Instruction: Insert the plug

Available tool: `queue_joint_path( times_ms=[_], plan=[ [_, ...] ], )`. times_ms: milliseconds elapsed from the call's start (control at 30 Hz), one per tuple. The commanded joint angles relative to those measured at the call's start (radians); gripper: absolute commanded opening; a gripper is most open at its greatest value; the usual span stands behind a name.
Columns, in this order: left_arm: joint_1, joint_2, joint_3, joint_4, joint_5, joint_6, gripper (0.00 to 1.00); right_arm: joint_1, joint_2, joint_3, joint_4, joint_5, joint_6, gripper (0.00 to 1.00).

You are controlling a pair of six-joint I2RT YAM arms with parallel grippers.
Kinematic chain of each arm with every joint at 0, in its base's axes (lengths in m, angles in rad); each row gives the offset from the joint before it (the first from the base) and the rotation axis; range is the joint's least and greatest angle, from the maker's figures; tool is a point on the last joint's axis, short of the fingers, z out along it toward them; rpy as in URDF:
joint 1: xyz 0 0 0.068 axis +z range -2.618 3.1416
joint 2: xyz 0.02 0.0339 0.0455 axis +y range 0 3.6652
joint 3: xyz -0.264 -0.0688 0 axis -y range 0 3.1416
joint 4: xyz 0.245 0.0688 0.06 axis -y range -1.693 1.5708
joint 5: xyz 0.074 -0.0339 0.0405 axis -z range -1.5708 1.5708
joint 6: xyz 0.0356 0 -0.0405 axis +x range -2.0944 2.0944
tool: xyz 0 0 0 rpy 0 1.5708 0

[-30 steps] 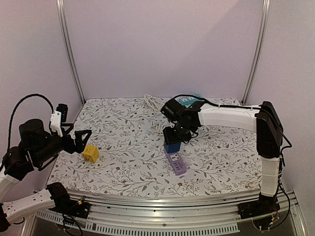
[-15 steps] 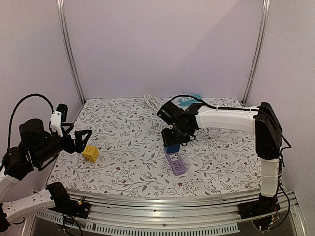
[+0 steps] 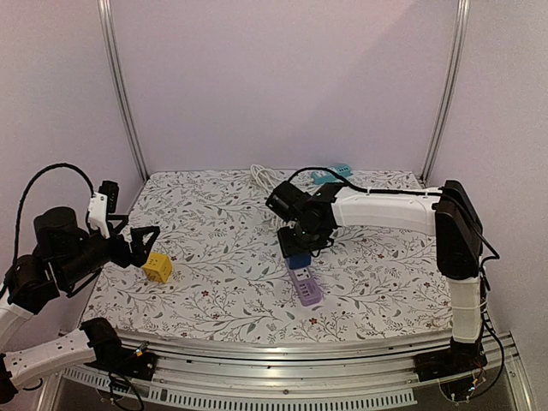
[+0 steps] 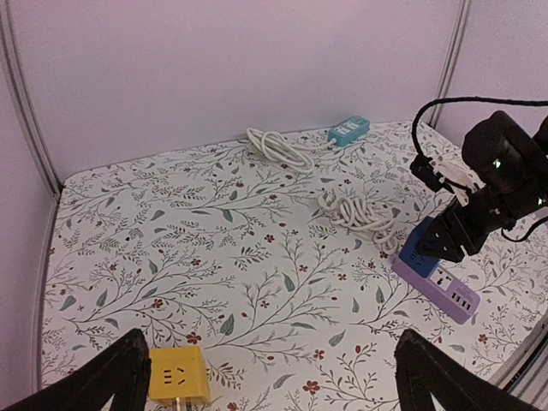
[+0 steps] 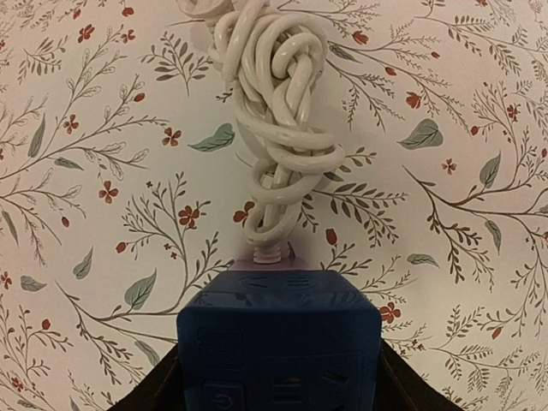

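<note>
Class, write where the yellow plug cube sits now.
In the top view the yellow plug cube lies on the table, left side, by the open left end effector, far from the purple power strip.

Blue plug cube [image 3: 299, 260] sits atop the far end of a purple power strip [image 3: 307, 287] lying flat toward the worktop's [image 3: 214, 223] near edge, its white cord [image 5: 274, 128] coiled beyond.
</note>
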Motion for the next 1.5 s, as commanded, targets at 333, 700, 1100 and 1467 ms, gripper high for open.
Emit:
queue_joint_path(
  times_ms=[333, 700, 1100, 1467],
  plan=[
    [0.005, 0.017, -0.013, -0.012, -0.004, 0.002, 1.00, 0.022, 0.131, -0.147, -0.025, -0.145, 0.033, 0.00],
    [0.005, 0.038, -0.011, -0.012, -0.011, 0.000, 1.00, 0.022, 0.110, -0.174, 0.007, -0.144, 0.027, 0.00],
    [0.005, 0.083, 0.005, -0.015, -0.024, -0.003, 0.99, 0.015, 0.032, -0.098, -0.027, -0.096, -0.013, 0.21],
    [0.006, 0.198, 0.087, -0.011, -0.039, -0.022, 1.00, -0.023, -0.010, 0.087, -0.035, -0.113, -0.113, 0.54]
  ],
)
